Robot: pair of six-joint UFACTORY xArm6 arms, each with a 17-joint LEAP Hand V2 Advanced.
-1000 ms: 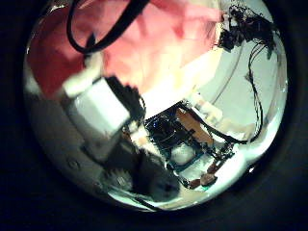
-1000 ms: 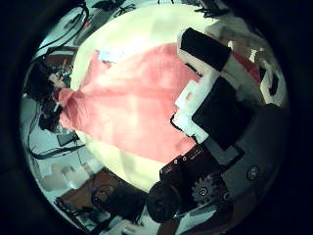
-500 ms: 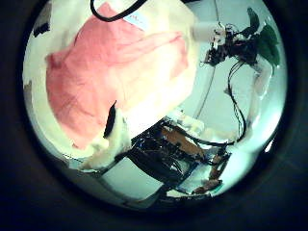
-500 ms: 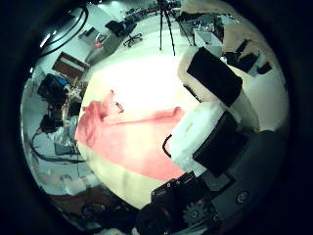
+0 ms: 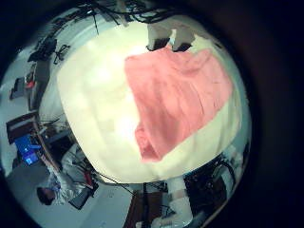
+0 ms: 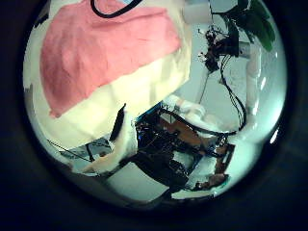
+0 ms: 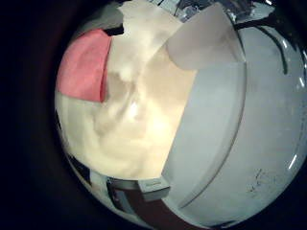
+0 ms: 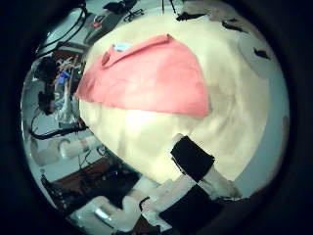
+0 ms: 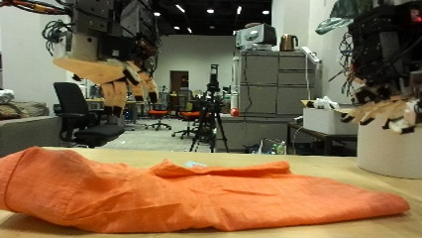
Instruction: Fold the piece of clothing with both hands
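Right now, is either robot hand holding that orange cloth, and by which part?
Nothing is held. The left robot hand and right robot hand hang open above the table; the orange cloth lies flat, untouched.

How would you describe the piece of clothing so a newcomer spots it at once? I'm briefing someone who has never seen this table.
Start at the pale table under the two raised arms. Spread flat across it lies the piece of clothing, with neither the left robot hand nor the right robot hand touching it. It is the only soft, wrinkled orange thing there.
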